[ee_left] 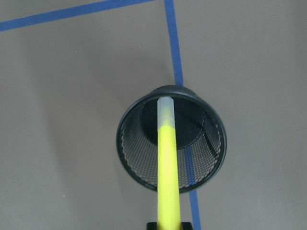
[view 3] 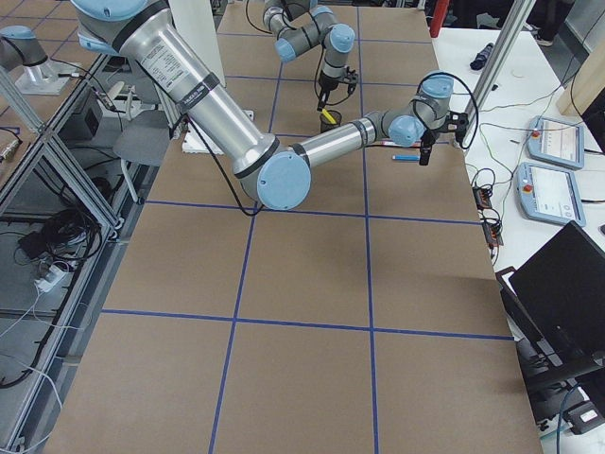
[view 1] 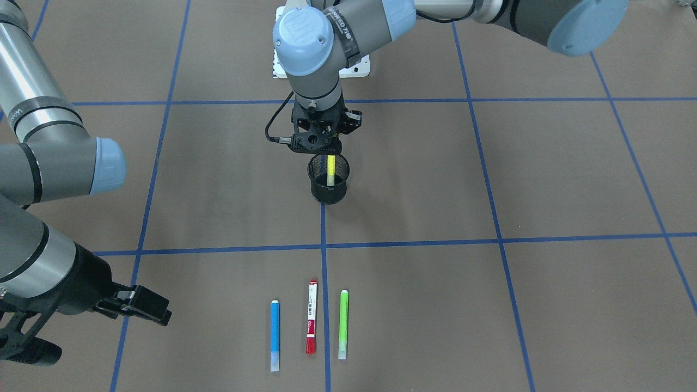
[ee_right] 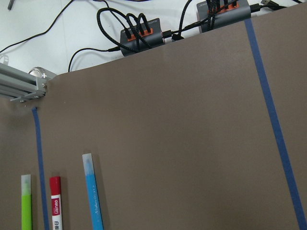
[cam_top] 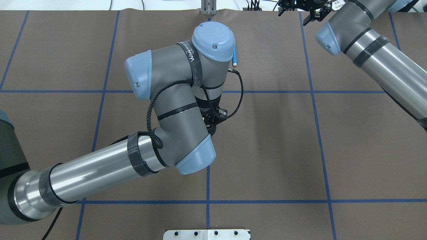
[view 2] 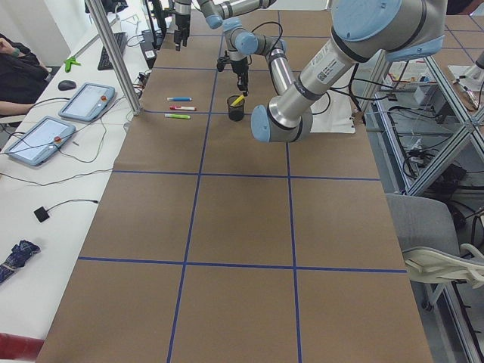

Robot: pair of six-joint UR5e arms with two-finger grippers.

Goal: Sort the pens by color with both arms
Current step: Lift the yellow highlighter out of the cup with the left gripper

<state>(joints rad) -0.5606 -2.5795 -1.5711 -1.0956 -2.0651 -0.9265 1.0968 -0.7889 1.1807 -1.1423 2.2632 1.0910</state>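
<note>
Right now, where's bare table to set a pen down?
Bare: the square beside the green pen on the left arm's side; the strip between mesh cup and pen row. Crowded: the tight gaps between blue pen, red pen and green.

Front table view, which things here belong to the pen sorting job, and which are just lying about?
For the job:
- yellow pen, held by the left gripper, its tip in the cup
- blue pen, red pen and green pen, side by side on the table
- black mesh cup, the pen holder

Just lying about:
- white mounting plate
- tablets on the side bench
- cable boxes
</note>
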